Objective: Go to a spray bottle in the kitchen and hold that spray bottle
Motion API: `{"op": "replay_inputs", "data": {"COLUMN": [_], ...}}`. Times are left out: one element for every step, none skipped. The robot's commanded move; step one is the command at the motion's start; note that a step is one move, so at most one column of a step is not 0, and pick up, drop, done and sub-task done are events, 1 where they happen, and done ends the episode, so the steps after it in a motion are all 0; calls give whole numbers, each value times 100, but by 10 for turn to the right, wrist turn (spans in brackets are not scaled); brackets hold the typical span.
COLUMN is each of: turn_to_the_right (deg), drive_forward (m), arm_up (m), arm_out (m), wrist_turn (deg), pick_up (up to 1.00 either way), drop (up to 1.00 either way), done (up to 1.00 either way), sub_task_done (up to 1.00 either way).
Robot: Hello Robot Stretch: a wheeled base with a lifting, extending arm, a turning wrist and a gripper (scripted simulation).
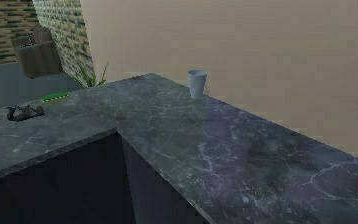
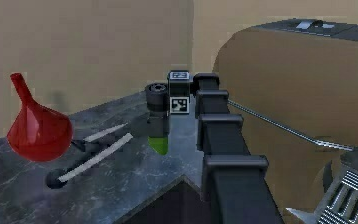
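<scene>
My arm (image 2: 223,150) rises as a dark bar from the arm side view's bottom edge to the dark marble counter (image 2: 47,195). At its far end are the white marker squares (image 2: 178,92), and left of them the gripper (image 2: 154,101). Directly below the gripper's dark body is a small pale and green thing (image 2: 159,138), at the counter's edge. Its shape is too small to name as a spray bottle. I cannot tell whether the gripper holds anything.
A red funnel-shaped thing (image 2: 35,128) lies on the counter, near my gripper's open fingers. A large brown unit (image 2: 297,90) and a slatted metal thing (image 2: 349,188) are at the right. Ahead, the L-shaped counter (image 1: 217,150) carries a pale cup (image 1: 197,83) and a small dark thing (image 1: 25,112).
</scene>
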Motion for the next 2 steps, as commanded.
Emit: {"op": "replay_inputs", "data": {"turn_to_the_right": [0,0], "drive_forward": [0,0], "arm_up": [0,0], "arm_out": [0,0], "wrist_turn": [450,390], "pick_up": [0,0], "drop": [0,0], "done": [0,0], "sub_task_done": [0,0]}}
